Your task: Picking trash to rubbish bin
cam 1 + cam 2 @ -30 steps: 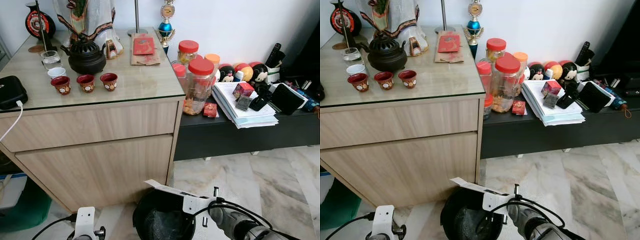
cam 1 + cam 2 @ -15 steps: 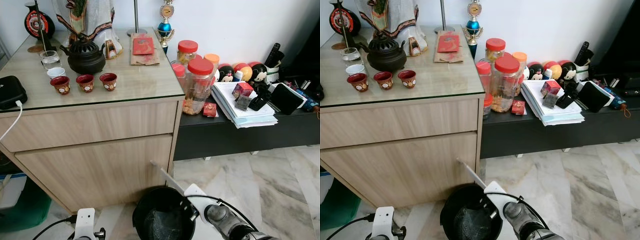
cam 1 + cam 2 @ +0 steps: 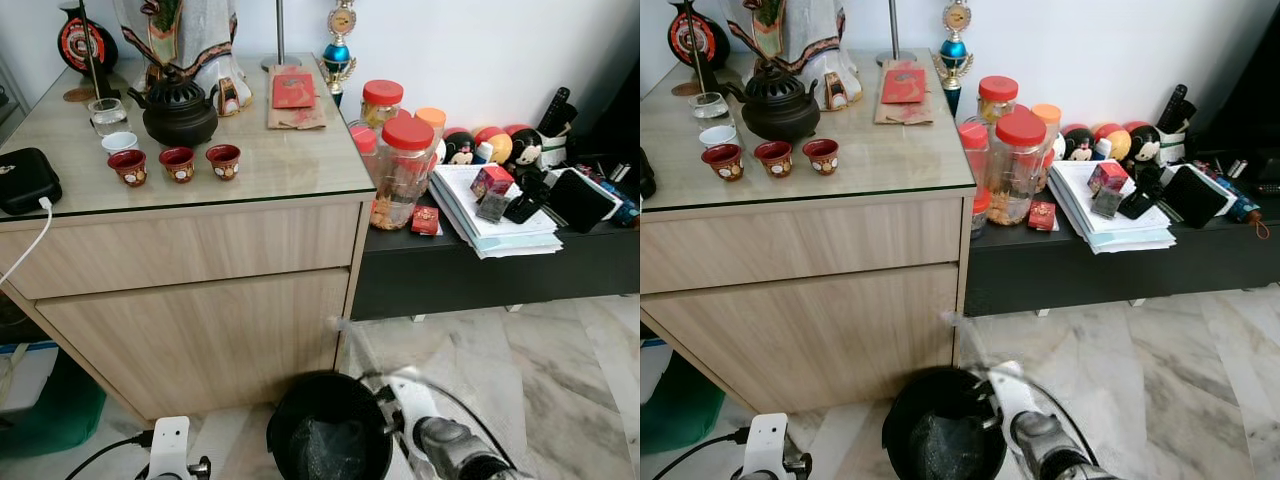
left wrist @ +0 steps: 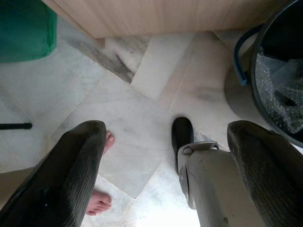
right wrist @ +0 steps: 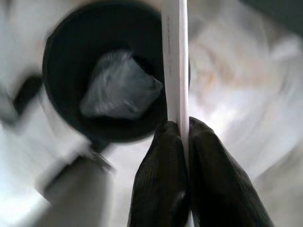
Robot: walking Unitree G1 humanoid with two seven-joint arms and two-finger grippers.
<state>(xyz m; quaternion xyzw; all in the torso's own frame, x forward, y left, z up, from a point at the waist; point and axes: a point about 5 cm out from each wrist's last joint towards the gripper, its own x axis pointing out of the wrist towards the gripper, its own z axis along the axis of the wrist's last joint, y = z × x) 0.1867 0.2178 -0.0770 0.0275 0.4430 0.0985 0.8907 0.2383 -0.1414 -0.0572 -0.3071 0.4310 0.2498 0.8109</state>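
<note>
Item: flat white card scrap (image 5: 175, 56), trash. Held edge-on, pinched between the two fingers of my right end effector (image 5: 184, 137); it sticks out past the fingertips across the rim of the black bin (image 5: 61, 42), probably so a release drops it inside. Left end effector (image 4: 165, 156): fingers apart, empty, idle above the floor (image 4: 142, 90).

My right wrist feed is smeared, so the black bin (image 5: 113, 71) and the crumpled thing inside it, maybe plastic, stay vague. In the head views the white strip (image 3: 352, 345) is a blur, and the frame's bottom edge cuts off the bin and my right arm (image 3: 455, 455).
</note>
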